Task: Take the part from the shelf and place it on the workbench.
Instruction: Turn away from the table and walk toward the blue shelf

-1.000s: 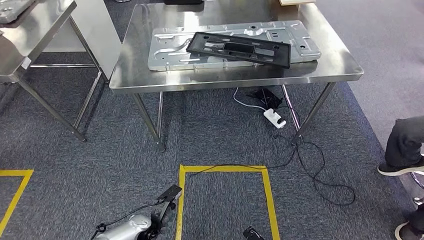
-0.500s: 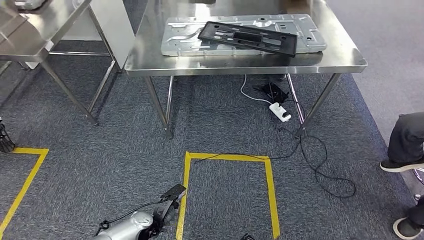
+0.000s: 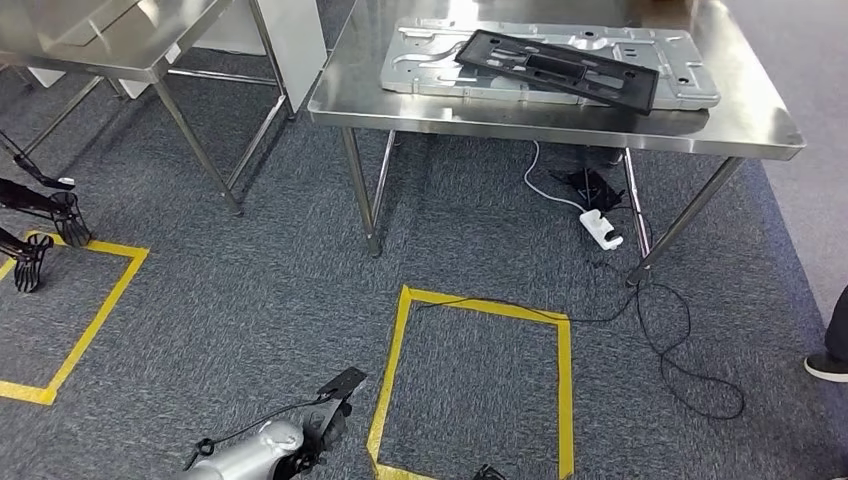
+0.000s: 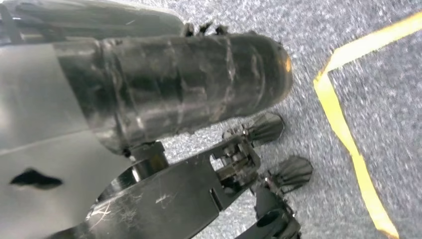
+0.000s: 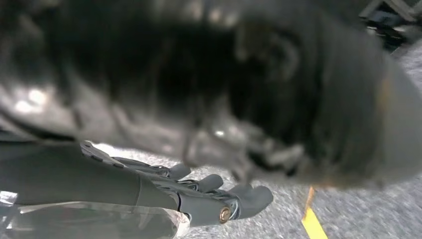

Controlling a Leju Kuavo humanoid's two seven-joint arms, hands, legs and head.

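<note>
A long black frame-shaped part (image 3: 555,68) lies aslant on a silver stamped plate (image 3: 690,85) on a steel workbench (image 3: 760,130) at the far side of the head view. My left hand (image 3: 325,410) hangs low by the floor, far from the bench, holding nothing. In the left wrist view its dark fingers (image 4: 263,128) are spread apart over the carpet. My right hand (image 5: 199,199) also hangs down, its fingers stretched out and nothing in them.
A second steel table (image 3: 120,45) stands at the far left. A white power strip (image 3: 600,230) and a black cable (image 3: 690,350) lie under the workbench. Yellow tape squares (image 3: 480,305) mark the grey carpet. Another robot's black feet (image 3: 45,215) sit at the left edge, a person's shoe (image 3: 828,365) at the right edge.
The camera has turned left: the workbench and tape square slid rightward in the picture, and the other robot's feet came into view. My arms still hang down.
</note>
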